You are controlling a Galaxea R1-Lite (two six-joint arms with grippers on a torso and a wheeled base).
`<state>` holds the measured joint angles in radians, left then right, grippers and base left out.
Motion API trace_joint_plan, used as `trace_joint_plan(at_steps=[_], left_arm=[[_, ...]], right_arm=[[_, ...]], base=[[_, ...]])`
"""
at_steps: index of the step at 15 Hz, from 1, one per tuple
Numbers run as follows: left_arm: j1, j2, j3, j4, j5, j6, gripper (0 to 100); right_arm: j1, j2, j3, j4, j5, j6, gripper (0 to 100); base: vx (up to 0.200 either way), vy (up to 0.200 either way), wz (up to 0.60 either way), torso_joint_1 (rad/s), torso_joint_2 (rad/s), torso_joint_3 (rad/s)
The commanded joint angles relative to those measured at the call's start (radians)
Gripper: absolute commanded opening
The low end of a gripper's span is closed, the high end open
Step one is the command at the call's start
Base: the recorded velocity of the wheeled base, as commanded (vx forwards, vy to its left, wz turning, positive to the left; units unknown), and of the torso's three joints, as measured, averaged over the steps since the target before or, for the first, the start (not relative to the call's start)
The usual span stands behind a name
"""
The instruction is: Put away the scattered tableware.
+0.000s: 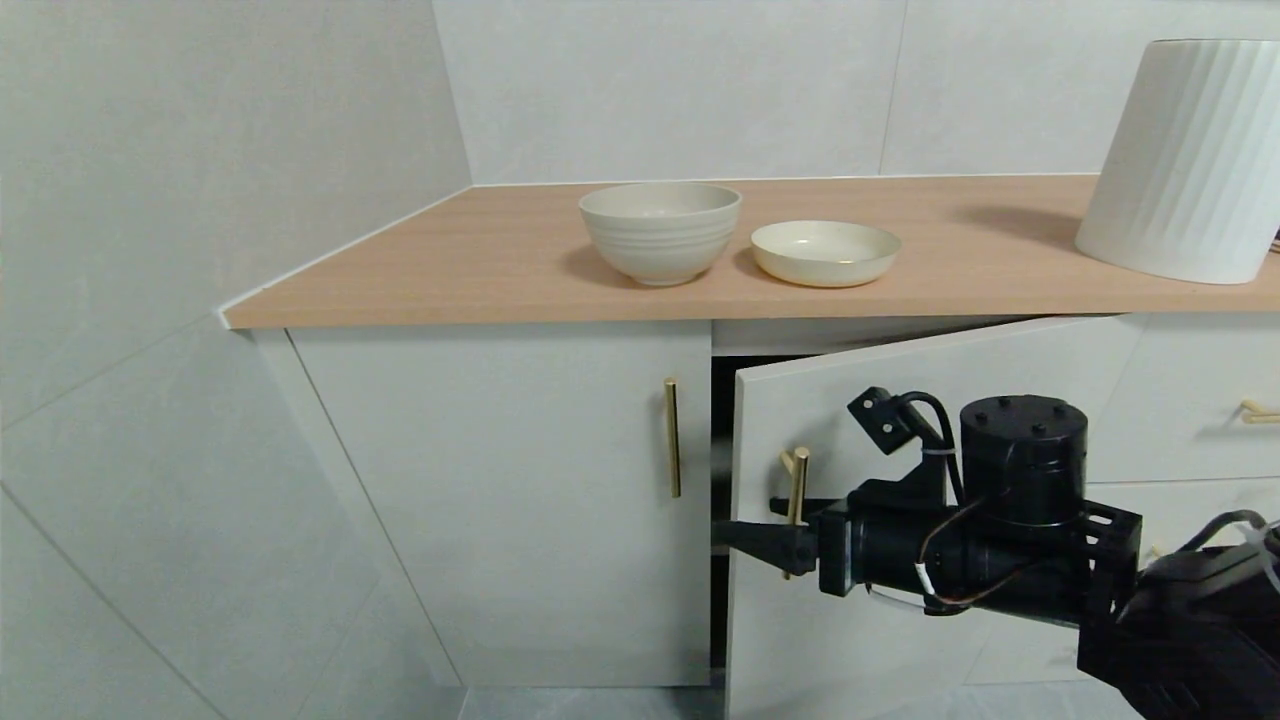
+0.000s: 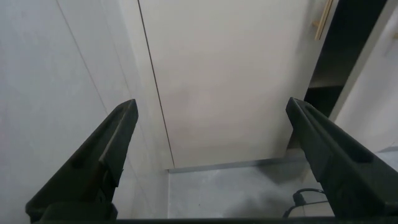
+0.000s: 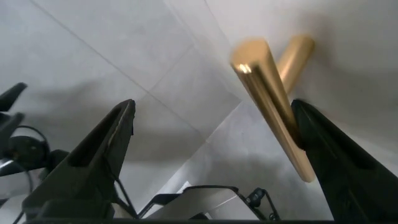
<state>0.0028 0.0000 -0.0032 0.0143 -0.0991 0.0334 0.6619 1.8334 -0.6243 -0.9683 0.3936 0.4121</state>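
A beige ribbed bowl [image 1: 660, 230] and a shallow cream dish [image 1: 825, 252] stand side by side on the wooden countertop [image 1: 480, 270]. Below them, the right cabinet door [image 1: 900, 400] is ajar, with a dark gap beside it. My right gripper [image 1: 750, 518] is at that door's brass handle [image 1: 797, 480]. In the right wrist view its fingers stand apart around the handle [image 3: 273, 106], which lies close to one finger [image 3: 329, 162]; the gripper [image 3: 212, 109] is open. My left gripper [image 2: 211, 109] hangs open and empty low in front of the closed left cabinet door [image 2: 230, 81].
A large white ribbed container [image 1: 1190, 160] stands on the right of the counter. The left door has a vertical brass handle [image 1: 672, 437]. Drawers with a brass handle [image 1: 1258, 412] lie to the right. A tiled wall [image 1: 150, 350] closes off the left side.
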Motion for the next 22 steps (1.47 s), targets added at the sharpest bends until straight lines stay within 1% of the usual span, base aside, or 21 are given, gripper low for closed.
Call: trace_joint_plan(at_steps=[1,3,4,5,6,7,8,9,10,11,12,13,14,15,16,18,19,20,22], left_arm=[[0.000,0.000,0.000,0.001,-0.001,0.011,100],[0.000,0.000,0.000,-0.002,-0.010,0.017,100],[0.000,0.000,-0.001,-0.004,-0.028,0.034,100],[0.000,0.000,-0.009,-0.004,-0.057,0.054,100],[0.000,0.000,-0.055,0.004,-0.106,0.052,100],[-0.001,0.000,-0.086,0.013,-0.139,0.052,100],[-0.003,0.064,-0.219,0.082,-0.271,0.028,100],[-0.003,0.160,-0.313,0.148,-0.363,0.025,100],[-0.003,0.258,-0.385,0.174,-0.442,0.025,100],[-0.003,0.391,-0.448,0.174,-0.522,0.025,100],[-0.003,0.430,-0.465,0.174,-0.541,0.025,100],[-0.007,0.647,-0.540,0.173,-0.631,0.028,100],[-0.047,0.790,-0.569,0.161,-0.669,0.051,100],[-0.101,0.919,-0.584,0.116,-0.674,0.063,100],[-0.127,1.002,-0.584,0.069,-0.674,0.063,100],[-0.176,1.227,-0.578,-0.092,-0.676,0.048,100],[-0.193,1.302,-0.566,-0.146,-0.674,0.039,100],[-0.198,1.381,-0.551,-0.203,-0.674,0.026,100],[-0.201,1.480,-0.529,-0.301,-0.674,0.019,100]], right_arm=[[-0.001,-0.057,0.043,0.000,-0.002,0.001,100],[-0.001,-0.071,0.063,-0.020,-0.002,0.001,100],[0.001,-0.083,0.067,-0.023,-0.002,-0.003,100],[0.015,-0.089,0.067,-0.023,-0.002,-0.003,100],[0.019,-0.089,0.074,-0.023,-0.002,-0.003,100],[0.019,-0.089,0.075,-0.023,-0.002,-0.003,100],[0.028,-0.088,0.077,-0.023,-0.002,-0.003,100],[0.033,-0.086,0.078,-0.023,-0.002,-0.003,100],[0.033,-0.085,0.080,-0.023,-0.002,-0.003,100],[0.033,-0.082,0.080,-0.023,-0.002,-0.003,100],[0.033,-0.082,0.080,-0.023,-0.002,-0.003,100],[0.036,-0.075,0.080,-0.023,-0.002,-0.003,100],[0.039,-0.071,0.080,-0.023,-0.002,-0.003,100],[0.039,-0.066,0.080,-0.023,-0.004,-0.001,100],[0.041,-0.065,0.080,-0.023,-0.004,-0.001,100],[0.041,-0.063,0.080,-0.023,-0.004,-0.003,100],[0.039,-0.063,0.080,-0.023,-0.004,-0.003,100],[0.039,-0.062,0.078,-0.023,-0.004,-0.003,100],[0.039,-0.056,0.078,-0.023,-0.004,-0.001,100]], base=[[0.000,0.000,0.00,0.000,0.00,0.000],[0.000,0.000,0.00,0.000,0.00,0.000],[0.000,0.000,0.00,0.000,0.00,0.000],[0.000,0.000,0.00,0.000,0.00,0.000],[0.000,0.000,0.00,0.000,0.00,0.000],[0.000,0.000,0.00,0.000,0.00,0.000],[0.000,0.000,0.00,0.000,0.00,0.000],[0.000,0.000,0.00,0.000,0.00,0.000],[0.000,0.000,0.00,0.000,0.00,0.000],[0.000,0.000,0.00,0.000,0.00,0.000],[0.000,0.000,0.00,0.000,0.00,0.000],[0.000,0.000,0.00,0.000,0.00,0.000],[0.000,0.000,0.00,0.000,0.00,0.000],[0.000,0.000,0.00,0.000,0.00,0.000],[0.000,0.000,0.00,0.000,0.00,0.000],[0.000,0.000,0.00,0.000,0.00,0.000],[0.000,0.000,0.00,0.000,0.00,0.000],[0.000,0.000,0.00,0.000,0.00,0.000],[0.000,0.000,0.00,0.000,0.00,0.000]])
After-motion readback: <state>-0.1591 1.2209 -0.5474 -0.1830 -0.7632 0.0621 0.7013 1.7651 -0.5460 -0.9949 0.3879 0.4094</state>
